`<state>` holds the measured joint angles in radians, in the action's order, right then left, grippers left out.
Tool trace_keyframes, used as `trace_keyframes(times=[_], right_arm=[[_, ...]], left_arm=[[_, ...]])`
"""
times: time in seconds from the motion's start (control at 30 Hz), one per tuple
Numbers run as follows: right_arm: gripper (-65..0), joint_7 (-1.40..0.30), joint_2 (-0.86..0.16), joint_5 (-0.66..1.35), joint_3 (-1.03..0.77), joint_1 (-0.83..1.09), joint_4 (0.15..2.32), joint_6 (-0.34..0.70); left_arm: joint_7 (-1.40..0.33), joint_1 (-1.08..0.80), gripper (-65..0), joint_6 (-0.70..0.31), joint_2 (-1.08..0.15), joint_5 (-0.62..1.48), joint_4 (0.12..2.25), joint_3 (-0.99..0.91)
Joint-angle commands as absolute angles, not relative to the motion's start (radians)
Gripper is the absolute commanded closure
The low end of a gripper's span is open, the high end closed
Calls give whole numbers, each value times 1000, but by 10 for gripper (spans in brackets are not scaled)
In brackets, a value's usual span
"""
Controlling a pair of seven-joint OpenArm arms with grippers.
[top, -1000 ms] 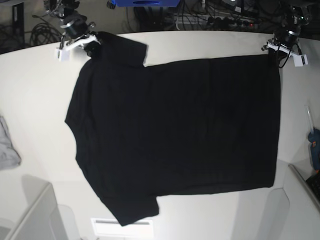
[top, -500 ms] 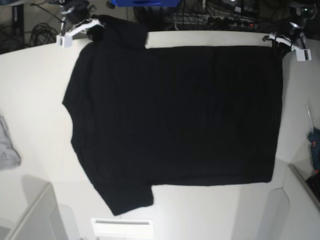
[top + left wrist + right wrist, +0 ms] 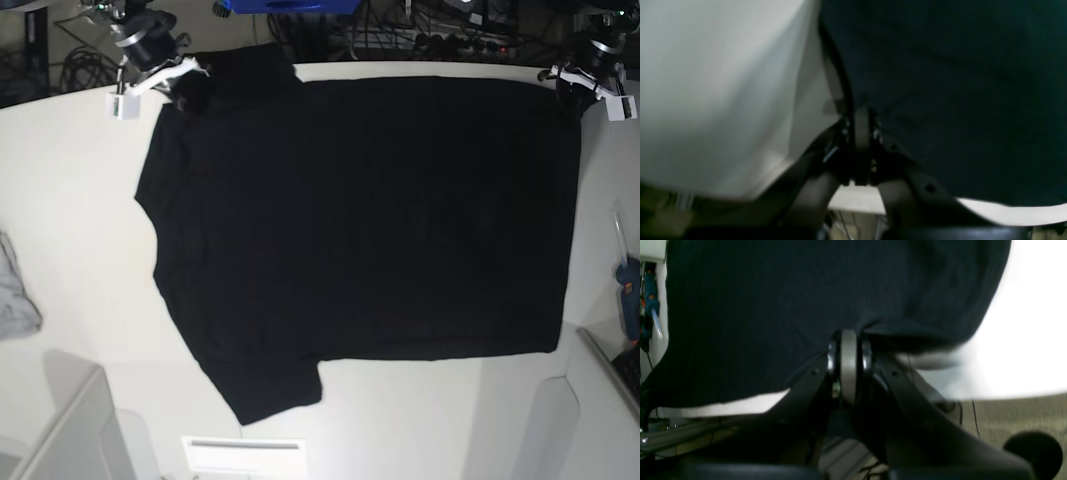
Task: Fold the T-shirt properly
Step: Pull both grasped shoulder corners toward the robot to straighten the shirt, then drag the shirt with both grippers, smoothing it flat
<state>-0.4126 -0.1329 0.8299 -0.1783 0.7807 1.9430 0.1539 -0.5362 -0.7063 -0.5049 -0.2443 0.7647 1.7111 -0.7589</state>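
Since the frame half a second back: far edge of the T-shirt drawn further toward the back of the bench, now held up in the air between the two grippers; near hem and lower sleeve shifted a little to the right in the base view.

Nearest the camera: lower short sleeve, pointing at the front edge of the bench, flat. Beyond it, the plain black body spread wide across the middle, hem toward the base view's right, shoulders toward its left. Off at the left rim, apart from the shirt: a small light grey cloth, only partly in view.

Farthest back, at the two rear corners: right gripper on the base view's left, fingers closed on bunched cloth of the upper sleeve; in the right wrist view, pressed together at with black fabric pinched between them. Left gripper on the base view's right, at the hem corner; in the left wrist view, fingers closed together at, shirt edge caught there, pale bench beside it.
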Motion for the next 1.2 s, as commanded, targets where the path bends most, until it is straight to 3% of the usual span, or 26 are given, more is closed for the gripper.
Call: trace_keyframes(times=[0.0,0.33,0.47,0.73,1.0,1.17], right_arm=[[0,-398,-140,835,-179,785,1962,160],[0,-398,-139,837,-177,734,1962,160],[0,-398,-139,837,-176,704,1962,160],[0,-493,-139,837,-183,608,1959,159],[0,-526,-140,837,-174,516,1956,50],[0,-568,-142,837,-174,467,1943,27]], left_arm=[[-516,-722,0,-512,-259,779,1744,-774],[-516,-705,0,-506,-243,779,1802,-776],[-516,-687,0,-417,-237,779,1801,-777],[-518,-647,0,-348,-242,782,1802,-774],[-519,-605,0,-298,-243,780,1793,-768],[-676,-527,0,-283,-243,780,1787,-785]])
